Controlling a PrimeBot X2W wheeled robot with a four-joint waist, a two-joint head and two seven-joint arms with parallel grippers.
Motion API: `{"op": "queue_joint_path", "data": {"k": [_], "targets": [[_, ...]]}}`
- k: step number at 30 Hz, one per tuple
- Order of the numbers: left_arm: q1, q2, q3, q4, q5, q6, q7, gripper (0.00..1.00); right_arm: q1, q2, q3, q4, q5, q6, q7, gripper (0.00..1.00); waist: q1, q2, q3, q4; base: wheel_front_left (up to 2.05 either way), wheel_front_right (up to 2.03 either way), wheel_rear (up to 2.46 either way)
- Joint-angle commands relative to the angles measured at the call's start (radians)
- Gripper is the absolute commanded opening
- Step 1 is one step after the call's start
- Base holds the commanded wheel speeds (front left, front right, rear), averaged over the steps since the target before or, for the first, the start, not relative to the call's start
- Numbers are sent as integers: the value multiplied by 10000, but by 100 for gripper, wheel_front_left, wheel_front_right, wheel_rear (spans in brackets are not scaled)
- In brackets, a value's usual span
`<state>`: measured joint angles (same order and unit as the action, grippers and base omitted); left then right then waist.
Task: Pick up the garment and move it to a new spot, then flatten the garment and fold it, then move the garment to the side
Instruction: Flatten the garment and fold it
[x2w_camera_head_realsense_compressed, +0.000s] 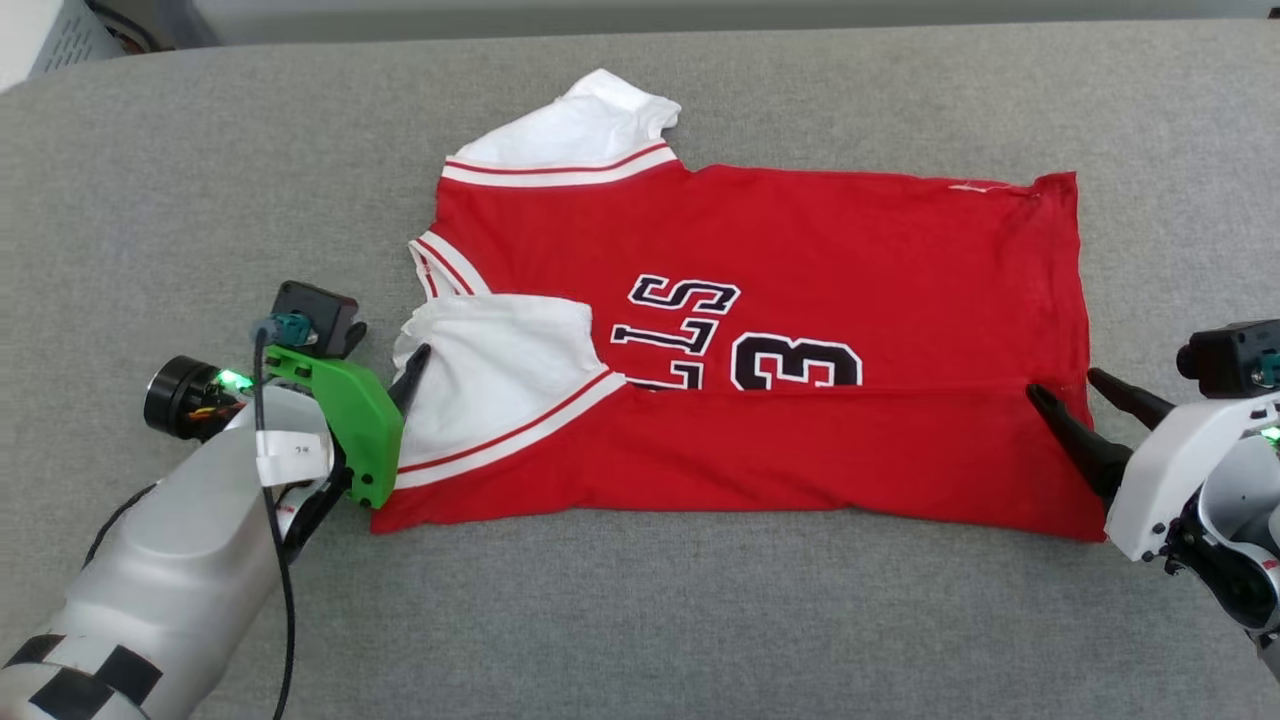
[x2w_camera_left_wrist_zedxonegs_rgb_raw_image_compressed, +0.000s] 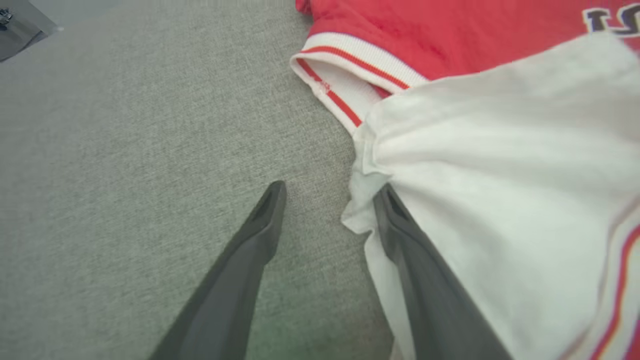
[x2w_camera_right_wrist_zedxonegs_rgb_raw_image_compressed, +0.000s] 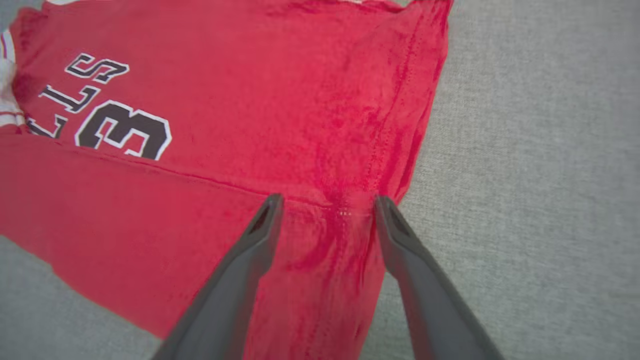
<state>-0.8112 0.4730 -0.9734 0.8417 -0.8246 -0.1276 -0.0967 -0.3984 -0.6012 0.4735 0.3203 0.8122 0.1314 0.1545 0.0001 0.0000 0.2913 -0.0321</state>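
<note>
Grey surface (x2w_camera_head_realsense_compressed: 200, 150): garment (x2w_camera_head_realsense_compressed: 800, 240) flat mid-field, near edge folded over half the print, sleeve (x2w_camera_head_realsense_compressed: 500, 360) tucked in. Left gripper (x2w_camera_left_wrist_zedxonegs_rgb_raw_image_compressed: 331, 190) splayed at sleeve cuff, right gripper (x2w_camera_right_wrist_zedxonegs_rgb_raw_image_compressed: 328, 200) splayed at hem, gripping nothing. Probably stationed at both fold ends to lay crease straight.

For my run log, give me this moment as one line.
garment: flat on grey surface, near edge folded over | left tool: open at white sleeve | right tool: open at hem
</note>
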Motion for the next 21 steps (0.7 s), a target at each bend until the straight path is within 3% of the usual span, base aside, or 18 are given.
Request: {"op": "queue_joint_path", "data": {"k": [1,7,14,21], "targets": [[-18,130,-38,-64,-269,-29,-41,100,245,-114,-37,-137,113,-7,-143,100,-1,0,-488,215,0,0,0],[-368,831,-270,-1190,-873,-29,843,100,991,-369,-320,-834,145,-7,-269,100,-1,0,-1095,408,0,0,0],[-731,1566,-1066,-3021,-2176,-30,4295,100,1524,-376,-695,-1263,-130,-7,48,100,-1,0,-1376,602,0,0,0],[-775,1575,-1517,-3349,-3151,-30,6542,100,1600,-133,-832,-1489,-303,-7,528,100,-1,0,-1335,592,0,0,0]]}}
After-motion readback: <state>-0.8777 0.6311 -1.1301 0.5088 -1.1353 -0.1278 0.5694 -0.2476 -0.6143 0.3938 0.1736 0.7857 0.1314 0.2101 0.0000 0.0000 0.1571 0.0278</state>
